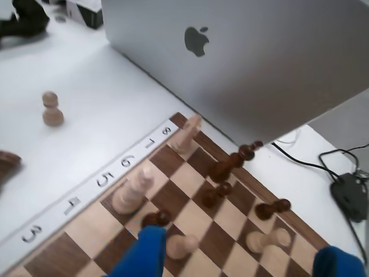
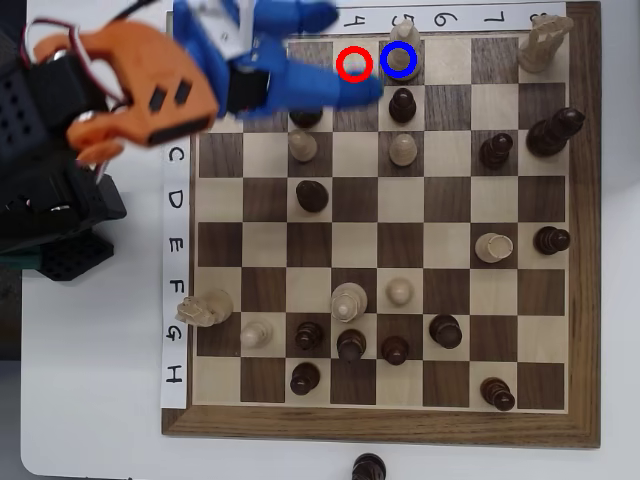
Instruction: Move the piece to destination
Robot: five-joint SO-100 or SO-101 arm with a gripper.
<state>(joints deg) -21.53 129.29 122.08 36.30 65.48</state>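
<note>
White desk (image 2: 90, 400) carries everything — a wooden chessboard (image 2: 380, 425) with dark and light squares lies on it, and in the wrist view the silver lid of a laptop (image 1: 259, 69) stands past the board's far edge. The orange arm (image 2: 140, 85) reaches in from the left of the overhead view, ending in a blue pincer (image 2: 378, 68) whose two fingers (image 2: 320, 88) point right along the top rows. In that view the fingers lie apart, one along the board's top edge and one over the second row; nothing sits between them, and in the wrist view the two blue tips stand well apart too.

The piece (image 2: 404, 42), cream with a small rounded head, stands upright in the blue ring (image 2: 399, 60) on the dark square of the top row — just right of the fingertips, not touching them as far as the overhead view shows. The red ring (image 2: 354, 64) marks the light square beside it on the left, partly over the blue fingers. Just below the piece stands a dark pawn (image 2: 402, 104).
</note>
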